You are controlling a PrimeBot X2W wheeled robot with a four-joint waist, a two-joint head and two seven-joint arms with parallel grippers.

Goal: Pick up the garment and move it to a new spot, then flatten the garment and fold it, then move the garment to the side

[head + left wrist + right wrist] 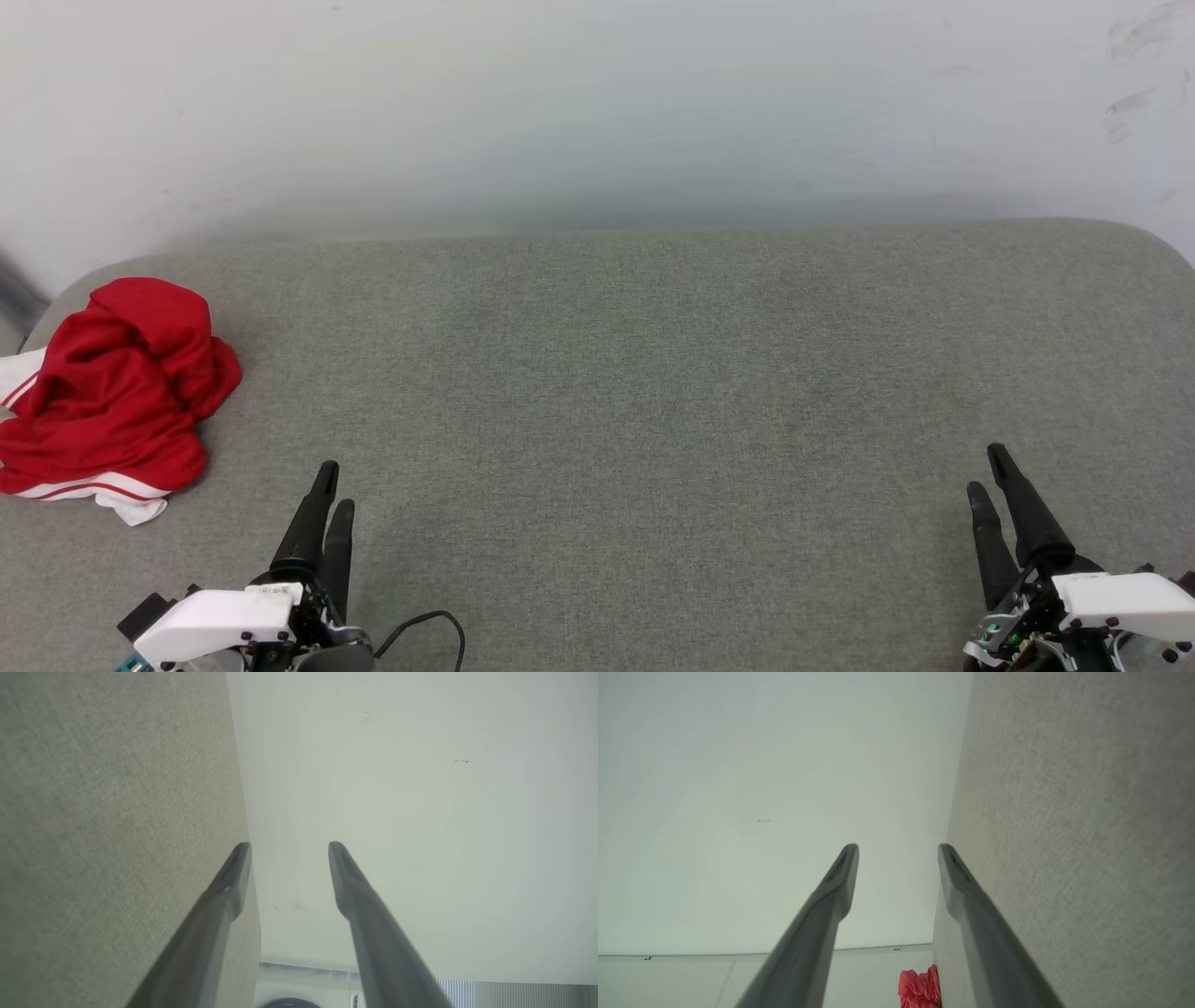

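The garment is a crumpled red heap with white striped edges, lying at the far left of the grey padded table. In the right wrist view the garment is a small red patch at the bottom edge. My left gripper rests at the lower left of the head view, to the right of the heap and apart from it. In the left wrist view its fingers stand apart with nothing between them. My right gripper sits at the lower right, and its fingers are also spread and empty.
A pale wall rises directly behind the table's far edge. The table's rounded corners show at the back left and right. A black cable loops beside the left wrist.
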